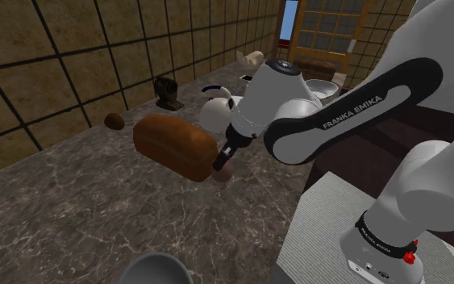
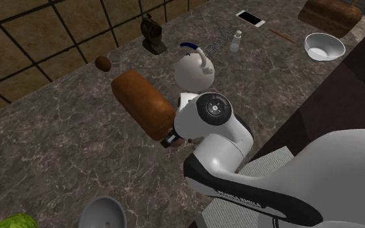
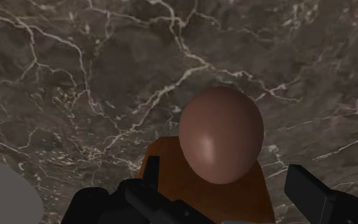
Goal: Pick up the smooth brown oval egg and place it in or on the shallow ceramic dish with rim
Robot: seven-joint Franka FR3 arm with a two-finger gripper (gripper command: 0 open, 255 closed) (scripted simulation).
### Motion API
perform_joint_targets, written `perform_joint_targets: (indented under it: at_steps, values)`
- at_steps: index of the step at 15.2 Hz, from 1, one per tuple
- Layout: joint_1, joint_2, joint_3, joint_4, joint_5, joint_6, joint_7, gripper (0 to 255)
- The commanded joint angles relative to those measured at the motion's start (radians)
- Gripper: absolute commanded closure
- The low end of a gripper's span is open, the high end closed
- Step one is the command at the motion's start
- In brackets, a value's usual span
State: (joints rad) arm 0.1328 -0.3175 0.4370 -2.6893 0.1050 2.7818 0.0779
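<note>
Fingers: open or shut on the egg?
Open: wrist view shows the fingers standing apart, a gap either side of the brown egg; neither touches it.

Reaches with the white arm [image 1: 354,113] from 4 o'clock toward the shoulder view's middle, wrist bent downward. Points the black gripper [image 1: 222,164] toward 7 o'clock there. Holds the fingers [image 3: 308,191] apart in the wrist view, clasping nothing.

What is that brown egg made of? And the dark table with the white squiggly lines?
The smooth brown oval egg has a plain, even surface with one soft shine spot. It could be shell or plastic, I cannot tell which. The dark countertop with white veins looks like polished marble, because pale lines branch across it like cracks.
</note>
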Motion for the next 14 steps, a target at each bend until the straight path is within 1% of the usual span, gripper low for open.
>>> perform_joint_targets:
  at_steps: [1,7,14]
  values:
    - [-0.019,0.048,0.026,-0.001,-0.025,0.054,0.025,0]
    - [-0.098,0.152,0.084,0.015,-0.131,0.14,0.102,0]
    - [-0.098,0.152,0.084,0.015,-0.131,0.14,0.102,0]
